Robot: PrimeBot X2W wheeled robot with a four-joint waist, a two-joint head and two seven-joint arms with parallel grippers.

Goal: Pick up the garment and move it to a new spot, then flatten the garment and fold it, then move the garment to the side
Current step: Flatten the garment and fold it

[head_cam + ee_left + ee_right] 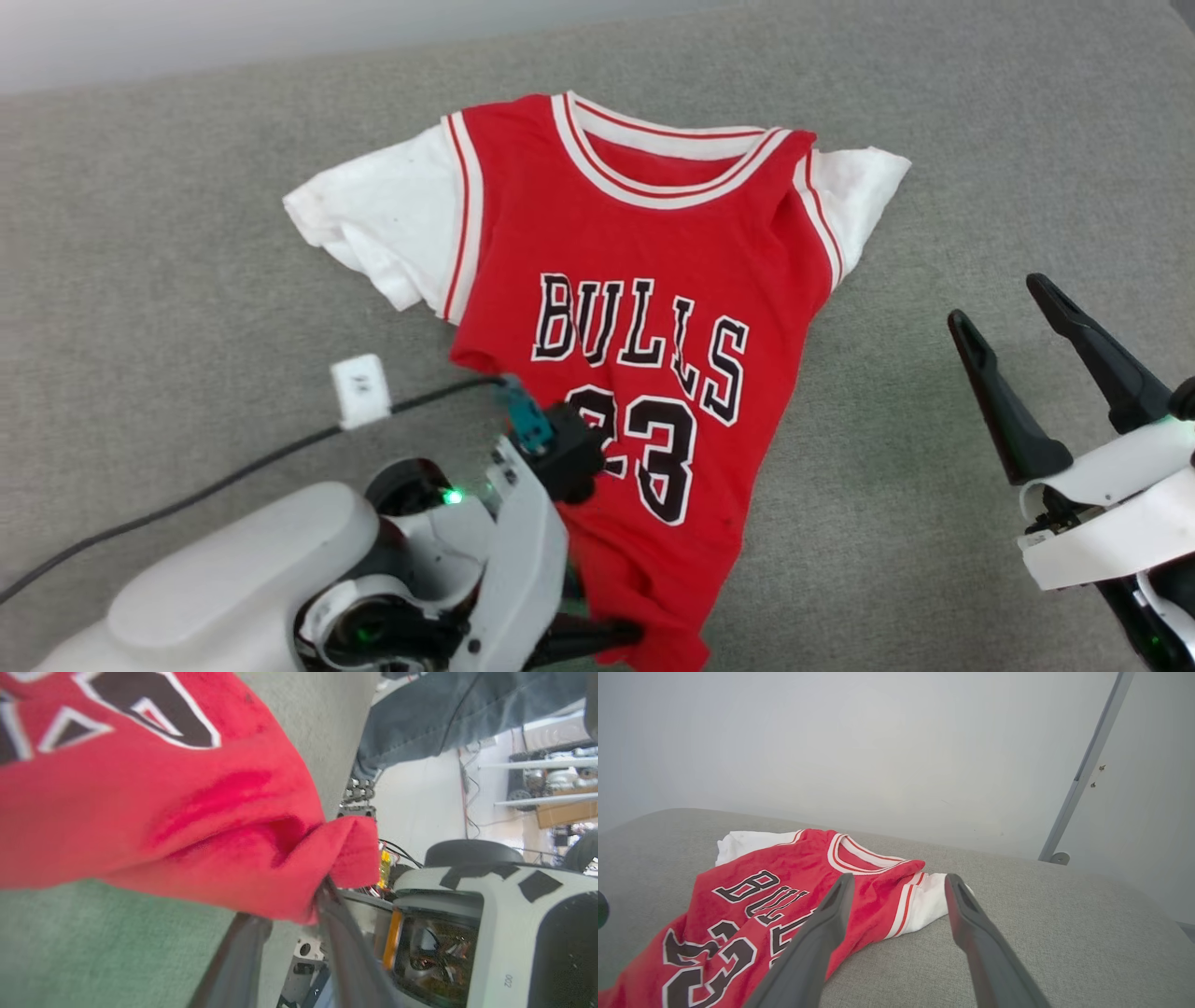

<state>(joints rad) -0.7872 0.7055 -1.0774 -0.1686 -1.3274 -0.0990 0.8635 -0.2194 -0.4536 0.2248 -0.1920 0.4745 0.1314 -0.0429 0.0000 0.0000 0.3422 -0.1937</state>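
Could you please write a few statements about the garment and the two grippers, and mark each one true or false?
1. The garment lies with its BULLS 23 print facing up. True.
2. The right gripper grips a white sleeve. False: its fingers stand open over the grey surface, apart from the garment.
3. The left gripper is at the garment's red bottom hem, with cloth bunched against its fingers. True.
4. The garment is folded neatly in half. False: it lies unfolded and wrinkled, and narrows toward the hem.
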